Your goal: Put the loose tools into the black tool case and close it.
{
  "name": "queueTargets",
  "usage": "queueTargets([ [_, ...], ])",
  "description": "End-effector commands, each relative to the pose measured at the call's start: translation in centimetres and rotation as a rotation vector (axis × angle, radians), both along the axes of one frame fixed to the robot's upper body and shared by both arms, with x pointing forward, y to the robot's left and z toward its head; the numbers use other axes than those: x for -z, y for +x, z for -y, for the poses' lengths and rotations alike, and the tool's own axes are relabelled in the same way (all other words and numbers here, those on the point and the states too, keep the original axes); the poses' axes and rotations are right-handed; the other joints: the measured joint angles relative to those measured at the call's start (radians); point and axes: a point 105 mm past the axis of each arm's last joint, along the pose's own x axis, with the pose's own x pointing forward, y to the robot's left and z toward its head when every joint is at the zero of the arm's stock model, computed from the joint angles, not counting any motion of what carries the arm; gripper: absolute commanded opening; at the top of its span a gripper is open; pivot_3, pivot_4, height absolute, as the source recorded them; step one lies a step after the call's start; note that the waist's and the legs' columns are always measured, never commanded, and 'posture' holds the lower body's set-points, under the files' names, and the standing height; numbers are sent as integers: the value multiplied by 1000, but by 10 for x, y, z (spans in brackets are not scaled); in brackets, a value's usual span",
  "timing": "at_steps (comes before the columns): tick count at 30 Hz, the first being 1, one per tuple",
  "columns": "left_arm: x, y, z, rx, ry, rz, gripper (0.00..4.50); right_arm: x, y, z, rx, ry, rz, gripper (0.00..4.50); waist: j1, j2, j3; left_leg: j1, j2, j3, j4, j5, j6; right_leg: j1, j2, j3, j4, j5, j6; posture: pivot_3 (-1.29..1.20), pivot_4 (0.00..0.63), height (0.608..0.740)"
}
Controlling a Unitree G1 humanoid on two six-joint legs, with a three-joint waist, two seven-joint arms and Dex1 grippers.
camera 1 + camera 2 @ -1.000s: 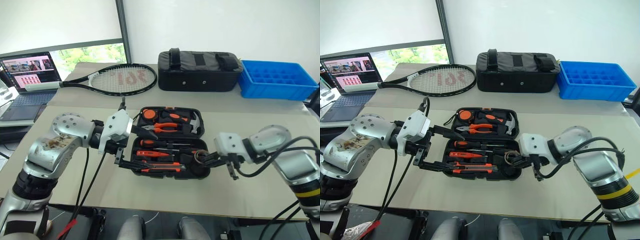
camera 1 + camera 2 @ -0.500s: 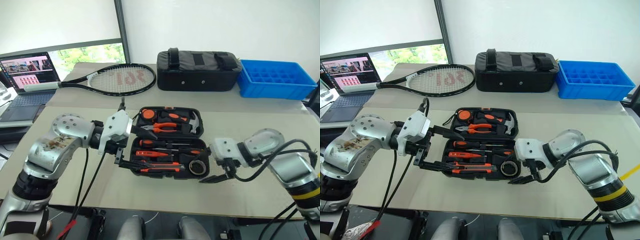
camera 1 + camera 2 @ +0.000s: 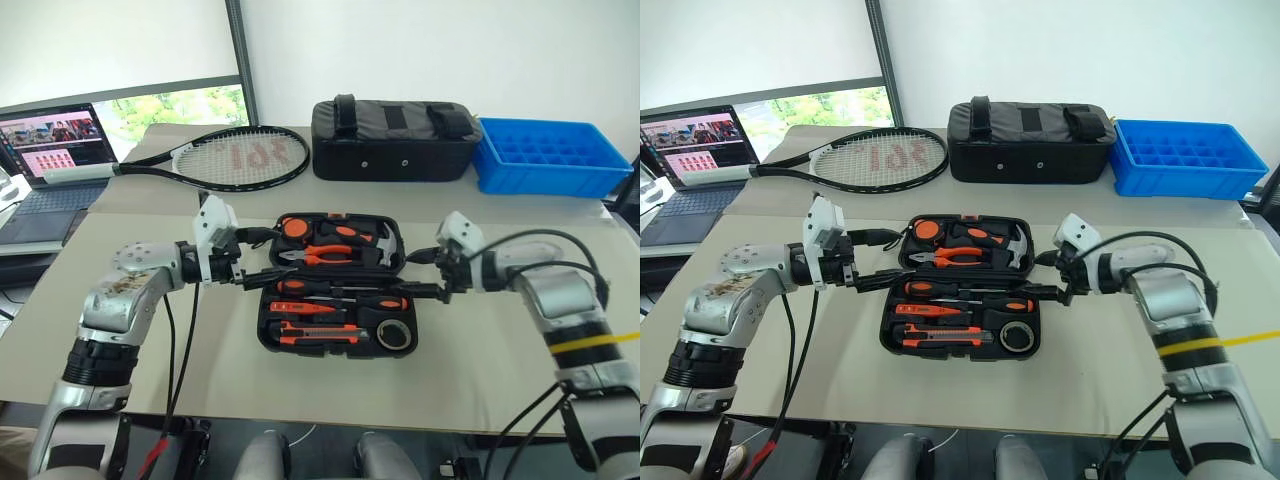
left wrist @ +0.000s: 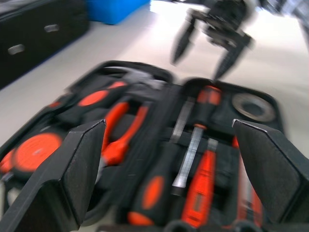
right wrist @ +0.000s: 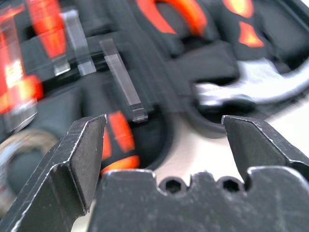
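The black tool case (image 3: 335,283) lay open and flat at the centre of the table (image 3: 470,370), its two halves hinged along the middle. The half toward twelve o'clock held an orange tape measure (image 3: 296,228), orange-handled pliers (image 3: 330,255) and a hammer (image 3: 383,240). The half toward six o'clock held screwdrivers (image 3: 335,290) with orange-and-black handles, further orange-handled tools (image 3: 310,335) and a dark tape roll (image 3: 393,336) seated in its corner at about four o'clock. No tool was seen lying loose on the table surface.

The left gripper (image 3: 262,272) stood at nine o'clock of the case, fingers spread wide and holding nothing, its tips at the case's edge near the hinge line (contact could not be confirmed). The right gripper (image 3: 425,276) stood at three o'clock of the case, also spread wide and empty, its tips at the opposite edge near the same line. The left wrist view showed both its fingers (image 4: 72,169) apart over the open case, with the right gripper (image 4: 203,50) beyond it.

At twelve o'clock, well apart from the case, stood a black fabric bag (image 3: 395,140). A blue crate (image 3: 550,155) sat at about one o'clock, just beside the bag, a tennis racket (image 3: 230,160) at eleven o'clock and a laptop (image 3: 50,160) at ten o'clock.
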Motion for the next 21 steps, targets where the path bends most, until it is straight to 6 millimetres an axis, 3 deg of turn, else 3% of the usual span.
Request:
queueTargets([
  [1,-9,21,-21,-117,-116,-81,4500,-20,23,10,159,125,-26,4430,1,0,0,0,0,0,0,0,0,0,0,0,0,0,0,0,150,707],
  [5,13,38,-37,-222,-74,-228,4500,-19,39,17,268,134,-43,4430,0,0,0,0,0,0,0,0,0,0,0,-1,1,0,0,0,150,707],
  [7,26,38,-40,-222,-11,-270,4500,-19,43,16,289,161,-68,3922,-1,0,0,0,0,0,-1,0,0,-1,0,-1,1,0,0,0,150,707],
  [9,29,43,-40,-238,-57,-335,4500,-17,44,14,300,189,-105,3415,-1,1,0,0,-1,0,-1,0,0,-1,0,-1,1,0,0,0,150,707],
  [18,21,61,-30,-240,-240,-455,4500,-18,43,-4,265,286,-187,278,-7,1,0,-4,-1,-1,-1,0,0,-6,0,-2,2,0,0,0,150,707],
  [19,21,63,-29,-242,-252,-462,4500,-19,43,-4,265,290,-187,39,-12,1,0,-4,0,0,-1,0,0,-6,0,-2,2,0,0,0,150,707],
  [21,22,65,-28,-242,-258,-474,4500,-18,42,-3,267,292,-187,39,-20,1,0,-4,0,0,-2,0,0,-6,0,-2,3,0,0,0,150,707],
])
